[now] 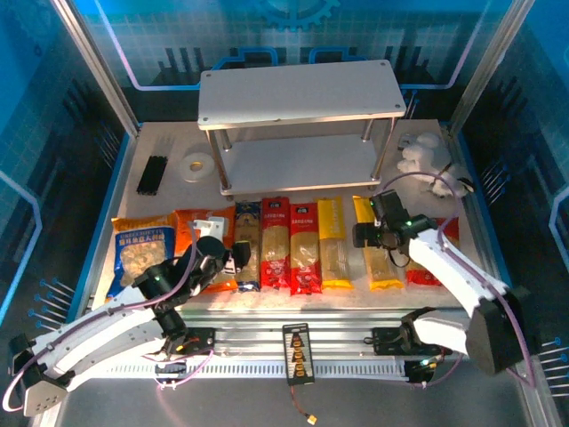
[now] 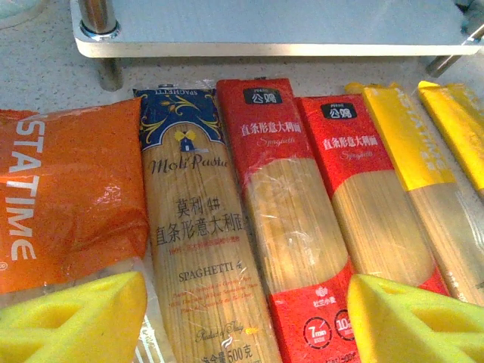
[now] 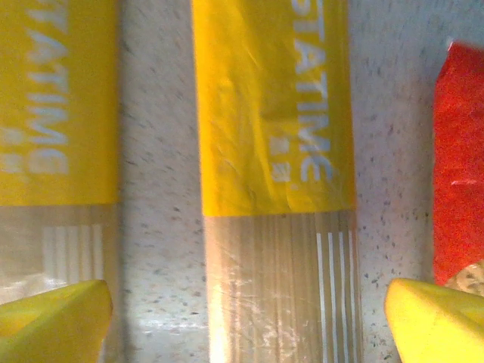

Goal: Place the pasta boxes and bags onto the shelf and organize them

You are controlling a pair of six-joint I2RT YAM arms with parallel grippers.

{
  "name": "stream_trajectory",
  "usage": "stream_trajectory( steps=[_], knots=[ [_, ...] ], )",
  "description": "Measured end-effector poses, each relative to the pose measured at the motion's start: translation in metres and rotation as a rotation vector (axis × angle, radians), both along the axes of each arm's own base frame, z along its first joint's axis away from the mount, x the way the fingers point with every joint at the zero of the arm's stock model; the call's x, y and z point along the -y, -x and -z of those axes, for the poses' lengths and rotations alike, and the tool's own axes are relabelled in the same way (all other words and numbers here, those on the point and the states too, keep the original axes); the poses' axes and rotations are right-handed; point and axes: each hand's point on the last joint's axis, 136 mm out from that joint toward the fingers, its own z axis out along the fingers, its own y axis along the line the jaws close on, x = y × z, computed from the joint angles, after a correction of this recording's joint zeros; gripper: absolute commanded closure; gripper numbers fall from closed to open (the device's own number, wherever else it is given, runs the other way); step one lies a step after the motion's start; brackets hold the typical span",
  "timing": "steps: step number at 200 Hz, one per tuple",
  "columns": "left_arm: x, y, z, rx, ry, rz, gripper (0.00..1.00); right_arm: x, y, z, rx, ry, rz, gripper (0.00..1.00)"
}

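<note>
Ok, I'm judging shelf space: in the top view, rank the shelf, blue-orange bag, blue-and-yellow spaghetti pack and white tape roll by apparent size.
1. shelf, clearly the largest
2. blue-orange bag
3. blue-and-yellow spaghetti pack, about as long as the bag but much narrower
4. white tape roll, the smallest

I observe a pale speckled table point(image 1: 173, 197) with a blue rim point(image 1: 102, 213). It is enclosed by blue panel walls point(image 1: 178, 36) printed with circuit lines and a gear motif point(image 1: 293, 9). Aluminium corner posts point(image 1: 93, 62) frame the panels. Lighting is bright and even, seemingly from overhead.
</note>
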Motion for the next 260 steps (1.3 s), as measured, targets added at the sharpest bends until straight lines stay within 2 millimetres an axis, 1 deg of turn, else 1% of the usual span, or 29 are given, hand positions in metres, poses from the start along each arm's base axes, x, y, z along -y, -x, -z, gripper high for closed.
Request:
stream_trajectory(
  steps=[12, 23, 36, 51, 83, 124, 204, 260],
  knots=[
    [-0.001, 0.001, -0.002, 0.005, 0.011, -0.006, 0.28, 0.006, 0.0, 0.012, -0.046, 0.009, 0.024, 0.03],
    [-0.002, 0.002, -0.004, 0.007, 0.017, -0.008, 0.27, 0.011, 0.0, 0.019, -0.073, 0.007, 0.05, 0.0],
    [-0.003, 0.003, -0.004, 0.006, 0.017, -0.009, 0.27, 0.018, -0.001, 0.023, -0.089, 0.004, 0.08, 0.0],
    [-0.004, 0.003, -0.003, 0.002, 0.015, -0.01, 0.27, 0.022, -0.001, 0.023, -0.09, -0.004, 0.098, 0.0],
    [-0.005, 0.003, -0.002, 0.001, 0.011, -0.012, 0.27, 0.018, -0.002, 0.024, -0.101, -0.038, 0.087, 0.0],
    [-0.005, 0.003, -0.002, 0.003, 0.009, -0.015, 0.27, 0.012, 0.002, 0.041, -0.187, -0.044, 0.059, 0.0],
    [-0.009, 0.004, -0.011, 0.036, 0.034, -0.025, 0.26, 0.013, -0.004, 0.052, -0.254, -0.021, 0.052, 0.0],
    [-0.016, 0.008, -0.012, 0.049, 0.038, -0.035, 0.26, 0.015, 0.006, 0.068, -0.34, -0.005, 0.037, 0.0]
  ],
)
